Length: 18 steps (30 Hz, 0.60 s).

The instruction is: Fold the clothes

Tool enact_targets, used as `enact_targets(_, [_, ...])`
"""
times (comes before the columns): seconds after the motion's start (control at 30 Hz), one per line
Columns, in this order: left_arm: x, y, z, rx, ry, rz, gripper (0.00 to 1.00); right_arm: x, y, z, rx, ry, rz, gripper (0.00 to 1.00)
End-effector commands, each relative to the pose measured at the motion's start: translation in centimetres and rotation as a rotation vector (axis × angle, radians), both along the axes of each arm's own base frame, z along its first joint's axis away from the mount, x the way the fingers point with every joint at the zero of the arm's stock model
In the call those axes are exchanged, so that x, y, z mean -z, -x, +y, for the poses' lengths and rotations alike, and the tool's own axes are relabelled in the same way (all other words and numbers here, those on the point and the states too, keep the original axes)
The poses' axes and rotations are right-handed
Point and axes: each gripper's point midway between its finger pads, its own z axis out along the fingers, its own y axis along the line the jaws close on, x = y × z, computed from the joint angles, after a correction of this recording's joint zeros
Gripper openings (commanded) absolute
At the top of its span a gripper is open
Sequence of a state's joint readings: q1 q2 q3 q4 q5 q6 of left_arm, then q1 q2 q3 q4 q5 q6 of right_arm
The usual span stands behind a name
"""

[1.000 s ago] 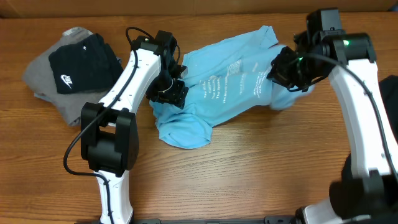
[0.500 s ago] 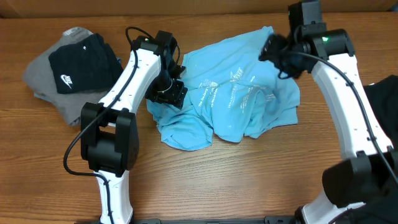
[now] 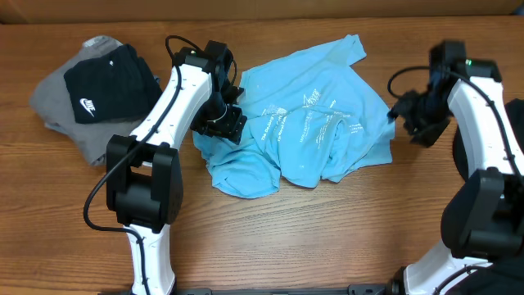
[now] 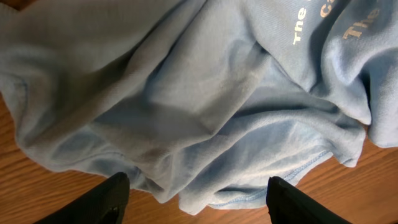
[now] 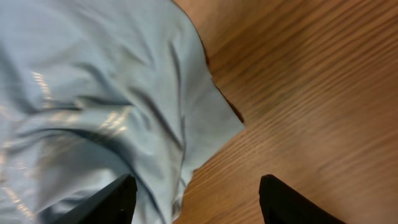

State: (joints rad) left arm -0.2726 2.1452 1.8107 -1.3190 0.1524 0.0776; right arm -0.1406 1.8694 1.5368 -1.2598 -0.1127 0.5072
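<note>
The light blue T-shirt (image 3: pixel 303 131) with white lettering lies crumpled in the middle of the table. My left gripper (image 3: pixel 225 123) hovers over its left edge. In the left wrist view the left gripper (image 4: pixel 198 202) is open, its jaws wide apart above the shirt's hem (image 4: pixel 249 180), and it grips nothing. My right gripper (image 3: pixel 407 115) is just off the shirt's right edge. The right wrist view shows this gripper (image 5: pixel 199 199) open over the shirt's border (image 5: pixel 186 124) and bare wood (image 5: pixel 298 93).
A pile of grey cloth with a black Nike-logo piece (image 3: pixel 98 94) on top lies at the back left. A black garment (image 3: pixel 513 123) shows at the right edge, behind the right arm. Bare wooden table (image 3: pixel 327 238) runs along the front.
My right gripper opened and let go of the shirt's right side. That side dropped and spread on the table. The right arm swung right, off the shirt. The left arm stayed put.
</note>
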Motion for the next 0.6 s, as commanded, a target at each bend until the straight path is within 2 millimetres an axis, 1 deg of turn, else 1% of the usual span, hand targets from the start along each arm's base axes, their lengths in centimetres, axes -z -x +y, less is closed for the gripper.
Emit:
enact_targets(0.0, [0.4, -0.1, 0.2, -0.013, -0.007, 0.005, 0.74, 2.5, 1.8, 2.8, -0.046, -0.147, 0.046, 0.68])
enact_targets(0.1, [0.4, -0.3, 0.1, -0.013, -0.004, -0.001, 0.75, 4.8, 2.9, 4.2, -0.032, -0.215, 0.066, 0.76])
enact_targets(0.23, [0.4, -0.3, 0.1, -0.012, -0.002, -0.004, 0.78, 7.5, 3.6, 5.4, 0.064, -0.273, 0.066, 0.85])
enact_targets(0.33, [0.4, -0.4, 0.1, -0.012, -0.001, -0.006, 0.8, 8.9, 3.5, 6.5, 0.106, -0.34, 0.037, 0.85])
enact_targets(0.4, [0.4, -0.4, 0.1, -0.012, -0.001, -0.006, 0.79, 9.7, 3.3, 6.8, 0.121, -0.362, 0.009, 0.85])
enact_targets(0.43, [0.4, -0.4, 0.1, -0.012, -0.001, -0.006, 0.8, 9.9, 3.1, 6.9, 0.116, -0.371, -0.012, 0.79])
enact_targets(0.47, [0.4, -0.4, 0.0, -0.012, -0.001, -0.008, 0.8, 10.1, 2.9, 6.9, 0.111, -0.372, -0.031, 0.61])
enact_targets(0.5, [0.4, -0.5, 0.0, -0.013, 0.0, -0.01, 0.8, 10.3, 2.7, 6.9, 0.101, -0.366, -0.046, 0.22])
enact_targets(0.53, [0.4, -0.5, 0.0, -0.013, 0.0, -0.01, 0.8, 10.2, 2.4, 6.7, 0.085, -0.358, -0.061, 0.04])
enact_targets(0.57, [0.5, -0.5, 0.0, -0.013, 0.0, -0.01, 0.81, 10.0, 2.1, 6.7, 0.06, -0.354, -0.077, 0.04])
